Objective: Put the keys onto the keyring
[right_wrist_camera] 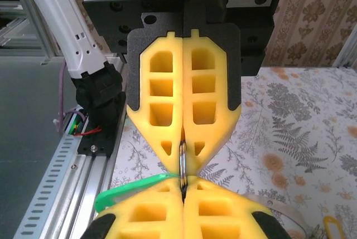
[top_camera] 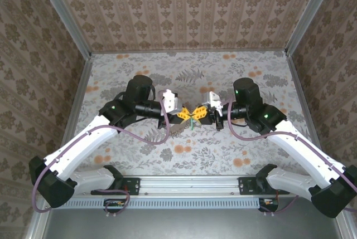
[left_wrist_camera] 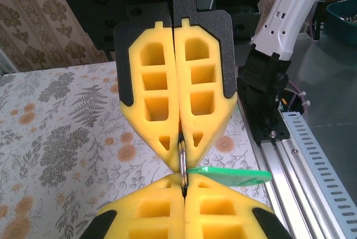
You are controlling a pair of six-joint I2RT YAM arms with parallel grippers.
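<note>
Left end effector [left_wrist_camera: 183, 194] and right end effector [right_wrist_camera: 183, 194] meet tip to tip mid-worktop [top_camera: 139, 66], each clamped shut on the keyring [left_wrist_camera: 182, 155]. A green key [left_wrist_camera: 228, 176] juts toward 6 o'clock from it, seemingly mid-threading. A likely yellow key [right_wrist_camera: 332, 229] is not yet on.

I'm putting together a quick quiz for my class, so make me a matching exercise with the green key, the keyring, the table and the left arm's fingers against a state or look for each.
1 green key
2 keyring
3 table
4 left arm's fingers

A floral print
B yellow, pressed shut
C pinched from two sides
D sticks out sideways beside the keyring

Pairs: 1-D, 2-C, 3-A, 4-B
</note>
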